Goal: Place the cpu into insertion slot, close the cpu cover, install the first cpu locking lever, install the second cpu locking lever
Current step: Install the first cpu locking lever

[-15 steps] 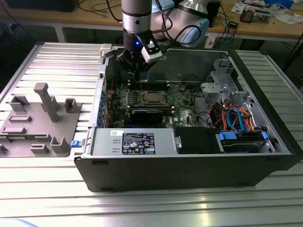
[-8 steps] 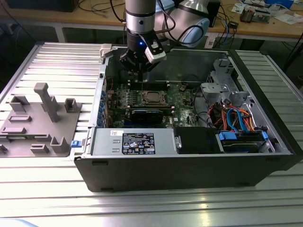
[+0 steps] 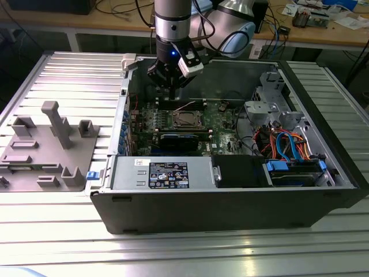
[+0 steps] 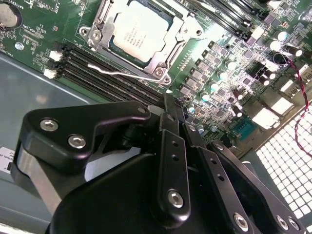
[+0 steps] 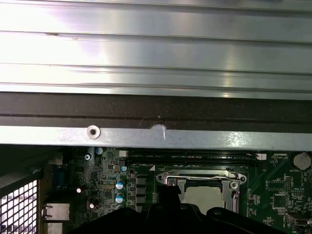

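The exterior view placed the tool (image 3: 171,89) over the open case (image 3: 230,202) on the ribbed metal table (image 3: 57,75). The second wrist view showed it narrow and empty, with the matte cpu (image 4: 141,31) framed by the shiny cpu cover (image 4: 190,30).

I am working in a robotics lab or electronics workshop. My arm (image 3: 173,23) hangs over an opened computer case (image 3: 230,208) on a ribbed aluminium table (image 3: 69,75), with a grey moulded fixture tray (image 3: 52,144) beside it. Behind runs a wooden workbench (image 3: 346,36) strewn with cables (image 3: 124,8) and loose electronic parts (image 3: 311,17).
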You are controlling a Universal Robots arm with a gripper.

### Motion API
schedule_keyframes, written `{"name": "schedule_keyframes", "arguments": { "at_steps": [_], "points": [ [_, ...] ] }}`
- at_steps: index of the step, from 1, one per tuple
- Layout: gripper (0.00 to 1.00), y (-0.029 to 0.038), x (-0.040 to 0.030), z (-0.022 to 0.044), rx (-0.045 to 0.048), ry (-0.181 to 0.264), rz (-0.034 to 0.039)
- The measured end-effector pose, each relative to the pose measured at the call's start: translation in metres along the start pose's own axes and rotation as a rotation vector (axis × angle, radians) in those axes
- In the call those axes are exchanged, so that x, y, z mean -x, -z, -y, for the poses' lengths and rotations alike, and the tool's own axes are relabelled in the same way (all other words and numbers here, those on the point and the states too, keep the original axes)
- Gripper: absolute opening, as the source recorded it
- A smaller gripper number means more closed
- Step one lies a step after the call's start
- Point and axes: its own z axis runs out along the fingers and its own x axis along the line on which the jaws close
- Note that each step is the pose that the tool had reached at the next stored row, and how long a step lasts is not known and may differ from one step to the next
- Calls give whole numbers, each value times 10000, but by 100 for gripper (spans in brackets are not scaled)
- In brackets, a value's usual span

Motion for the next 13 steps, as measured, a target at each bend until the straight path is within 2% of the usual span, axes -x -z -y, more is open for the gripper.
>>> {"name": "schedule_keyframes", "arguments": {
  "at_steps": [6,7,8,10,13],
  "points": [
    [11,0,1,0,0,1,0],
    [11,-4,3,1,62,2,2],
    [11,-8,5,4,231,-4,7],
    [11,-15,8,7,470,-48,14],
    [11,-19,9,7,492,-61,14]
  ]
}}
